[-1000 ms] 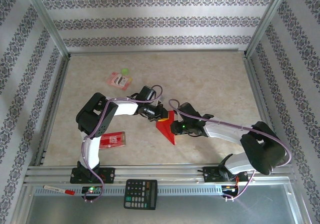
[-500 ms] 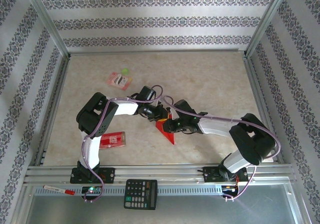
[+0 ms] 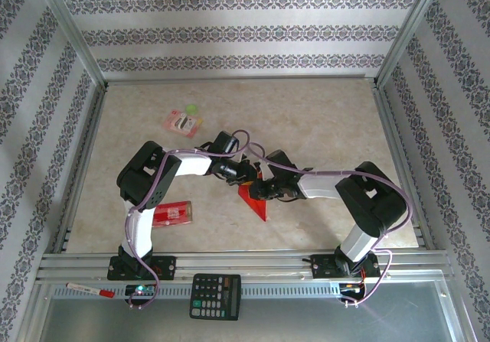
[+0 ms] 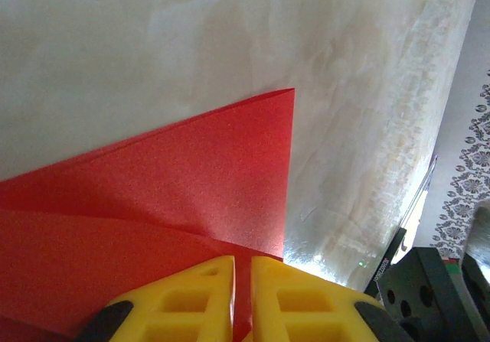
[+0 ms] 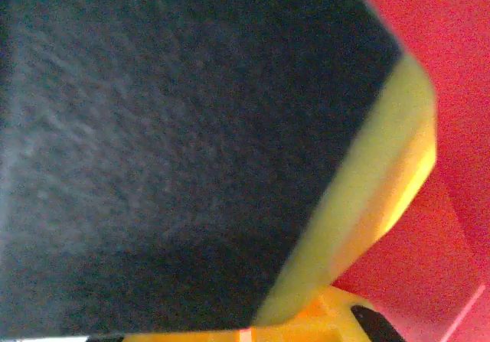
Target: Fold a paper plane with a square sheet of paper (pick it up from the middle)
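Note:
The square sheet of paper (image 3: 259,204) is bright red and folded into a pointed shape, its tip toward the near edge. It lies mid-table between the two arms. My left gripper (image 3: 246,179) is at its upper left edge. In the left wrist view the yellow fingers (image 4: 203,296) are shut with a strip of the red paper (image 4: 191,174) pinched between them. My right gripper (image 3: 266,189) sits over the paper's top, close beside the left one. In the right wrist view a dark surface and one yellow finger (image 5: 367,197) block the view, with red paper (image 5: 459,66) behind; how its jaws stand is hidden.
A red printed packet (image 3: 171,213) lies by the left arm's base. A pink packet (image 3: 184,122) and a small green ball (image 3: 191,109) lie further back. A calculator (image 3: 215,296) and a marker (image 3: 90,289) rest on the near metal rail.
The right arm has swung left and its gripper has slid across the paper to sit next to the left gripper. The left arm has stayed put.

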